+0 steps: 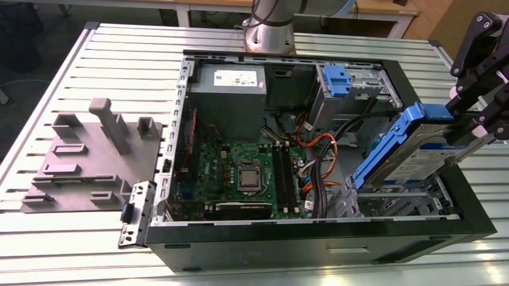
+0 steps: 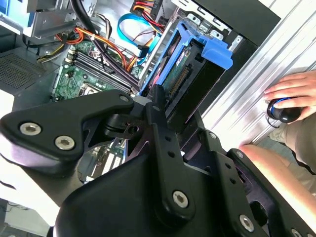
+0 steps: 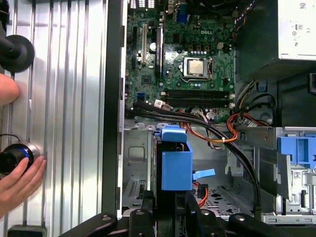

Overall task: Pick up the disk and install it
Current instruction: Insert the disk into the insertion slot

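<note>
One disk (image 1: 418, 149), clamped in the fingers (image 2: 159, 123), tilts over the open case (image 1: 318, 238).

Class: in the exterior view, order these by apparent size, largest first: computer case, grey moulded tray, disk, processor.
1. computer case
2. grey moulded tray
3. disk (raised, so nearness may enlarge it)
4. processor

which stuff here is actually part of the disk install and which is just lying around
Job: the disk, gripped by the gripper; the open computer case; the metal cage below the disk.
Lying about: grey moulded block on the table; a person's hand beside the case.
</note>
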{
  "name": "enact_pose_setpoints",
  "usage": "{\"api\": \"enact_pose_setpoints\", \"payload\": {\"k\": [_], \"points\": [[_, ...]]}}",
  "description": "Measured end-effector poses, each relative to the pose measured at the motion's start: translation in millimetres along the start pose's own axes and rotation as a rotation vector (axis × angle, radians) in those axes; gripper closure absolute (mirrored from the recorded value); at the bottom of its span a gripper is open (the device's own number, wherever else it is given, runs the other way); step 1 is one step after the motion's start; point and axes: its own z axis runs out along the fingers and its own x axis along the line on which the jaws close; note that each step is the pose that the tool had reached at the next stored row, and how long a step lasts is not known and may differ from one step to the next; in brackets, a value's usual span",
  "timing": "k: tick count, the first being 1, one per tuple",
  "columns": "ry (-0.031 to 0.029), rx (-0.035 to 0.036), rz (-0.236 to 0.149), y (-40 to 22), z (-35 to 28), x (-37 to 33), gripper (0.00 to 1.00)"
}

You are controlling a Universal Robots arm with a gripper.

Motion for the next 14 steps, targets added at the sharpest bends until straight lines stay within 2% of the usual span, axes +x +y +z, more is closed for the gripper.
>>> {"api": "enact_pose_setpoints", "payload": {"k": [14], "points": [[-0.0001,0.0001,0.002,-1.3,3.2,0.1,0.65]]}}
